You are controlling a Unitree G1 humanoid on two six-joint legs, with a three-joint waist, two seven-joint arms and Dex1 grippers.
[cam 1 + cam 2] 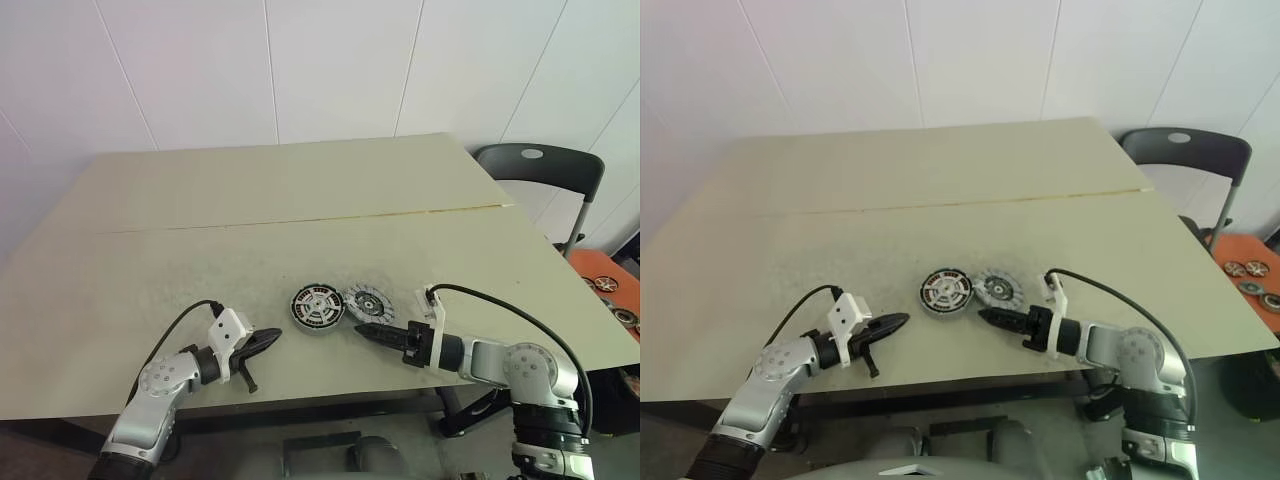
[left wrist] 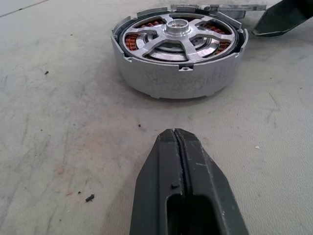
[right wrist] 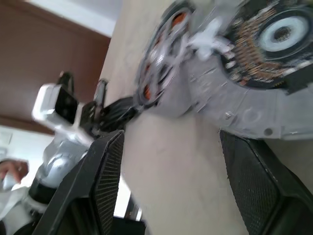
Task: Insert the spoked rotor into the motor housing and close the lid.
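Showing 2 grippers resting low over a beige table [image 1: 300, 200], with 2 round metal parts between them near the front edge. The motor housing [image 1: 316, 306] sits on the table; in the left wrist view its spoked rotor [image 2: 178, 35] is already seated inside, silver spokes lying over copper windings. Just beside the housing, on the robot's right and touching it, lies the lid [image 1: 366, 299], tilted against the housing's rim and not yet fitted. The left gripper [image 1: 262, 344] is closed and empty, its 2 black fingers [image 2: 183, 191] pressed together and aimed at the housing wall from a short way off. The right gripper [image 1: 368, 331] stands open and empty, its tips near the lid's front edge; the right wrist view shows the lid [image 3: 274, 39] lying beyond the gap between its fingers.

Risks, as judged from this layout: the lid is thin and leans tilted on the housing, so fingers closing on it from the side may skid over its rim or push it along the table instead of lifting it. Because the lid crowds the housing, a push could also shove the housing and unseat the rotor. The housing looks unbraced; if the closed left gripper does not steady it, pressing the lid down off-centre could tilt or jam it.
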